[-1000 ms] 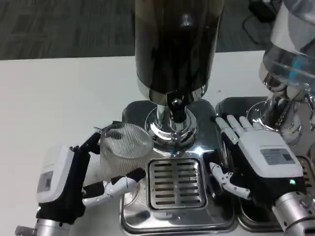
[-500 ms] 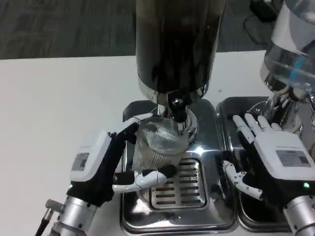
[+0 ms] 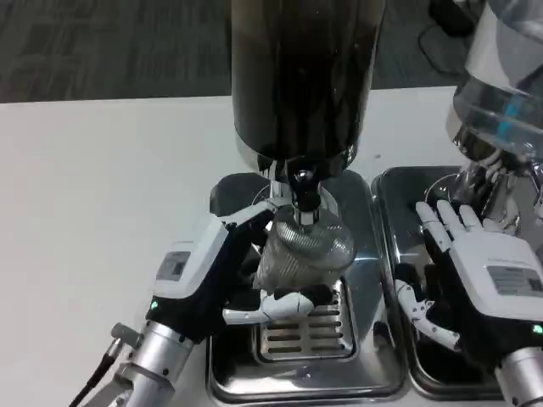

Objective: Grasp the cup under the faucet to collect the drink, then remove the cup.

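A clear ribbed cup (image 3: 304,250) stands over the slotted drip grate (image 3: 307,332), directly beneath the faucet (image 3: 303,197) of the dark drink dispenser (image 3: 305,76). My left hand (image 3: 222,280) grips the cup from its left side, with the thumb wrapped across the cup's lower front. My right hand (image 3: 475,275) hovers open, fingers apart, above the second steel tray (image 3: 399,195) to the right, holding nothing. I cannot tell whether any drink is flowing.
A second dispenser (image 3: 501,93) with a clear tank stands at the right on its own steel base. The steel drip tray (image 3: 229,191) surrounds the dark dispenser's chrome foot. White tabletop (image 3: 93,195) stretches to the left.
My left hand has carried the cup to the right, from beside the tray to directly under the faucet. The right hand has drifted a little right and toward me.
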